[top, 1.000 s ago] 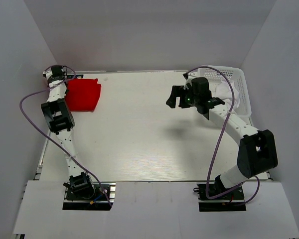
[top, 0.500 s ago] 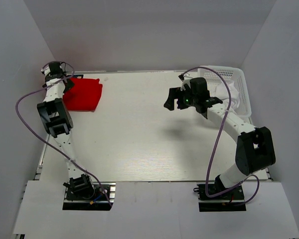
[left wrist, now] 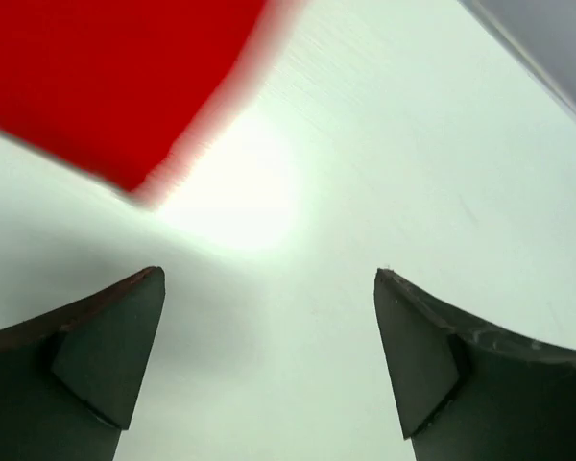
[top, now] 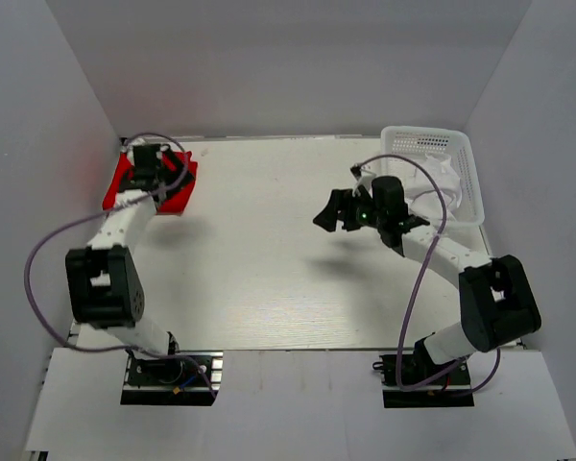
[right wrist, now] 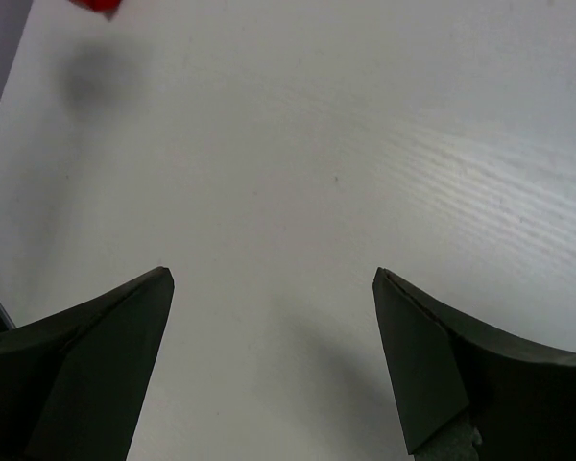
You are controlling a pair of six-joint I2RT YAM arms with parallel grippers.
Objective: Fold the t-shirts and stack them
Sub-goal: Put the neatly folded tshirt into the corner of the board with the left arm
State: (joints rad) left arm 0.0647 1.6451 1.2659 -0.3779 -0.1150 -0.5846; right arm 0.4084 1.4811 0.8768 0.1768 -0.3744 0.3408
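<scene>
Red shirt lies folded flat at the 10 o'clock corner of the table, probably parked there as the base of the stack, away from the working middle. Left gripper hangs over it, jaws wide and empty; its wrist view shows bare table under the fingers and the shirt's edge toward 11 o'clock. The arm hides part of the cloth. What shows is a compact slab, long axis about 9 to 3. No collar or hem is visible, so I cannot tell which way it points. Right gripper hovers over the table right of centre, jaws wide, holding nothing. Basket stands at 2 o'clock. White shirt sits crumpled inside, 1 of 2 not yet folded, likely the next pick.
</scene>
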